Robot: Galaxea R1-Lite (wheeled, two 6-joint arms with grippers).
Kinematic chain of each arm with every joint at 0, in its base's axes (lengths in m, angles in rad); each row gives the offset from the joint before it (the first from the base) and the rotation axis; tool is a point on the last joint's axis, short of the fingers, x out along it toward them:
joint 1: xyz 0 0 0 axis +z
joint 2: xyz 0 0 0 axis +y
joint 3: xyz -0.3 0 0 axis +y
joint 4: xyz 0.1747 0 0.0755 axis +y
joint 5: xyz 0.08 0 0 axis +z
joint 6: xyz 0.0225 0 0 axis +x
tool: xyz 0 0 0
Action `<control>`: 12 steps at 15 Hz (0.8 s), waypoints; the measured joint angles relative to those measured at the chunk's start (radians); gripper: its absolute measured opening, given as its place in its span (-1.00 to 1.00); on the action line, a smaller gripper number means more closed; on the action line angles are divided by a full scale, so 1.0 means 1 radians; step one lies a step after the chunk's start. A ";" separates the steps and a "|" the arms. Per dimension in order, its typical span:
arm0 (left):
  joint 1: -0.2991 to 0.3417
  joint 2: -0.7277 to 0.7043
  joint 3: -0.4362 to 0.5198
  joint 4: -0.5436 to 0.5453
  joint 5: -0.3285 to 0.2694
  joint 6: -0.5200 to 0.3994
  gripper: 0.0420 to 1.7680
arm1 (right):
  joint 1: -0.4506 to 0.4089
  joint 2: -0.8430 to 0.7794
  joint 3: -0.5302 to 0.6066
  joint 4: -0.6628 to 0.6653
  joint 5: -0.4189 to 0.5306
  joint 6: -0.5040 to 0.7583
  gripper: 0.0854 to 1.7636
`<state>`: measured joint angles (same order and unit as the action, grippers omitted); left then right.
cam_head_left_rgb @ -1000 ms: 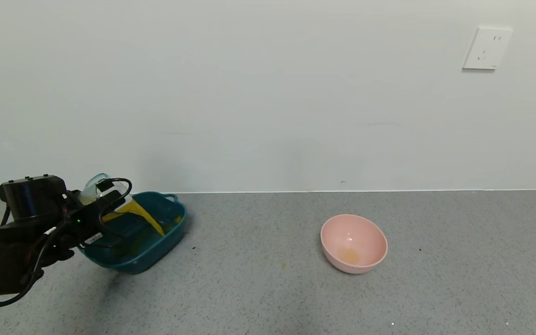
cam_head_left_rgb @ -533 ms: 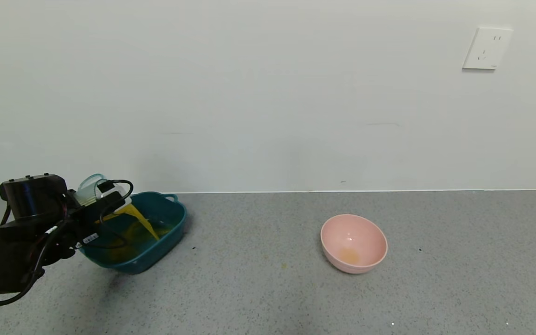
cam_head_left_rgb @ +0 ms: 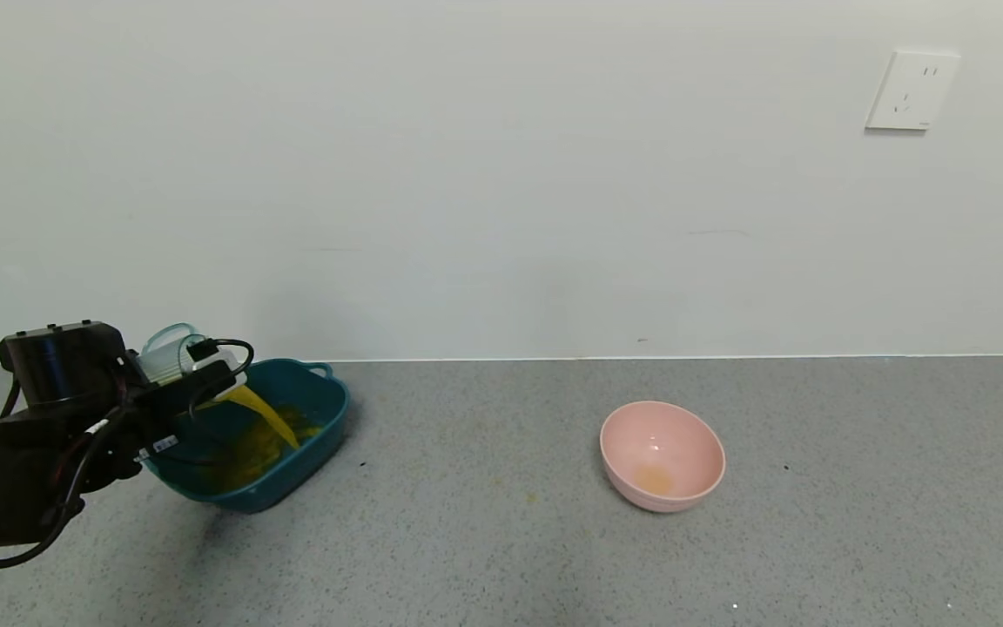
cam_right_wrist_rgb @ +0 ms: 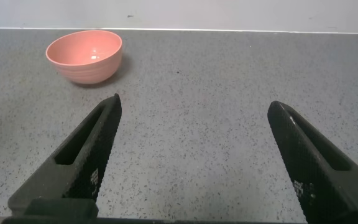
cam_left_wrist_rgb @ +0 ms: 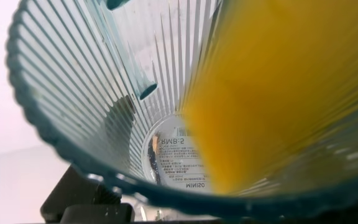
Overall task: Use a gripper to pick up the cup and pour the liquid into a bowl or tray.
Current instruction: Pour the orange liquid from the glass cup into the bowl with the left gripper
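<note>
At the far left, the left gripper [cam_head_left_rgb: 178, 389] is clamped around the ribbed tumbler [cam_head_left_rgb: 169, 354], tipped over the teal tray [cam_head_left_rgb: 327, 427] with orange liquid [cam_head_left_rgb: 268, 416] streaming in. The thin, light plastic looks slippery and crushable, so a moderate mid-wall grip seems best. The right gripper [cam_right_wrist_rgb: 194, 152], jaws wide and empty, idles near the pink bowl [cam_right_wrist_rgb: 84, 56].

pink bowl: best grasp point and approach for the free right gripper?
Grip the pink bowl at its rim, one finger inside and one outside, coming from above. It sits upright and open, and its round sloping walls look too wide for a side grab. The right gripper is open, on the near side of it.
</note>
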<state>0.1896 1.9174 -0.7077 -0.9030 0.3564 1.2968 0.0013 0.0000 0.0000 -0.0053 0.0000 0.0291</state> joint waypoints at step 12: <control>0.000 0.006 0.000 -0.143 0.005 0.210 0.46 | 0.000 0.000 0.000 0.000 0.000 0.001 0.94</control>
<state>0.1894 1.9234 -0.7072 -1.0457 0.3611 1.5072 0.0009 0.0000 0.0000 -0.0053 0.0000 0.0298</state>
